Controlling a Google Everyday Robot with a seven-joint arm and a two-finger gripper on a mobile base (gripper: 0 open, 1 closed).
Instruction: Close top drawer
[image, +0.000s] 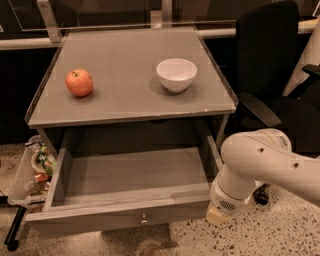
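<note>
The top drawer (130, 175) of the grey table is pulled wide open and is empty inside. Its flat front (90, 221) faces me at the bottom of the camera view, with a small round metal knob (143, 219) at the centre. My white arm (265, 162) reaches in from the right. My gripper (216, 215) is at the arm's lower end, right by the right end of the drawer front. Only a small beige tip of it shows. The drawers below are out of view.
A red apple (79, 82) and a white bowl (176, 74) sit on the table top (125, 100). A black office chair (270, 75) stands close at the right. A clear bin of rubbish (31, 170) sits on the floor at the left.
</note>
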